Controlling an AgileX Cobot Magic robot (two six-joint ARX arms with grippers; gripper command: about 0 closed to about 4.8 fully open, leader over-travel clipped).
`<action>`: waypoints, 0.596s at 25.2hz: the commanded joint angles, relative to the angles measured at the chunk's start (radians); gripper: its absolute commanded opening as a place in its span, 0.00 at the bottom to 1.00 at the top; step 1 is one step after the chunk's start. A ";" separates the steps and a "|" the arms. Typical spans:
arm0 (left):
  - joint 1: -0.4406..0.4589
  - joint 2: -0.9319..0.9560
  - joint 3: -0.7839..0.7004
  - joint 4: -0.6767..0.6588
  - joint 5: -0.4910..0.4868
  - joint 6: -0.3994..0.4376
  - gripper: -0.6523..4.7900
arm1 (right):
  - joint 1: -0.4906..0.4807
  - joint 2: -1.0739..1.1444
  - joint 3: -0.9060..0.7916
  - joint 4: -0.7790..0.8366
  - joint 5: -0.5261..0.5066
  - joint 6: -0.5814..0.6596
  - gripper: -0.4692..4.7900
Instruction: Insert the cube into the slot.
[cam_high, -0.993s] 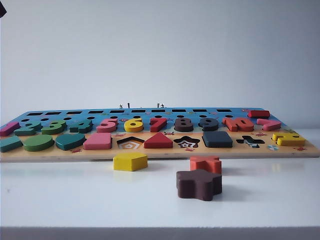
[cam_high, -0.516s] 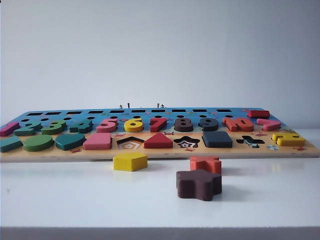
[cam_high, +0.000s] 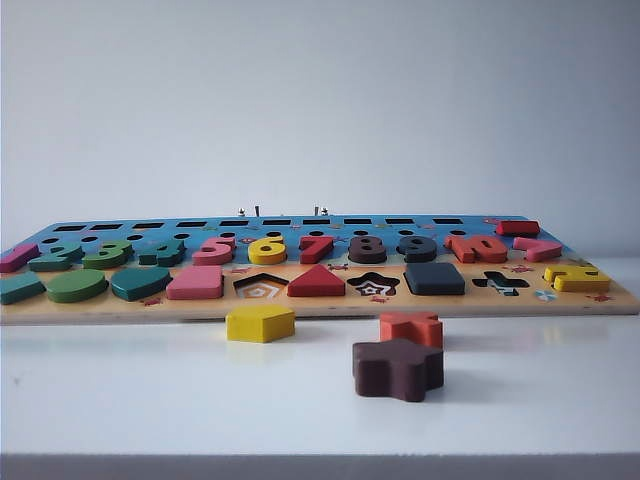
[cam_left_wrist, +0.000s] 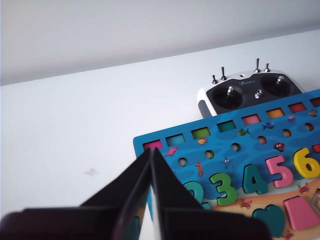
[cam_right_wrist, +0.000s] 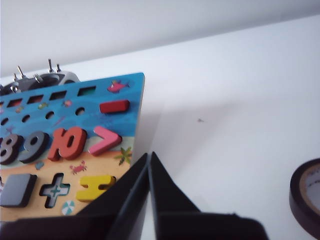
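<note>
Star piece (cam_high: 398, 368), orange piece (cam_high: 411, 327), pentagon piece (cam_high: 260, 322) crowd table before board (cam_high: 320, 305); above clear.

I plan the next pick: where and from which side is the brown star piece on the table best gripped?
Likely from above, gripping two opposite side faces of the brown star piece: it lies flat and low on the table. The left gripper and right gripper, both shut, hang over the board's two ends, so open one first.

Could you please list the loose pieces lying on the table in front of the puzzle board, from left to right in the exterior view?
Yellow pentagon piece → brown star piece → orange piece.
</note>
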 joint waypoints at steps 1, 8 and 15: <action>0.002 -0.040 -0.028 0.045 -0.051 -0.002 0.15 | -0.002 -0.031 -0.036 0.023 0.003 0.006 0.08; 0.027 -0.098 -0.081 0.113 -0.056 -0.002 0.15 | -0.002 -0.061 -0.050 0.012 0.003 0.006 0.08; 0.053 -0.143 -0.140 0.198 -0.057 -0.002 0.15 | -0.002 -0.061 -0.050 -0.011 0.003 0.006 0.08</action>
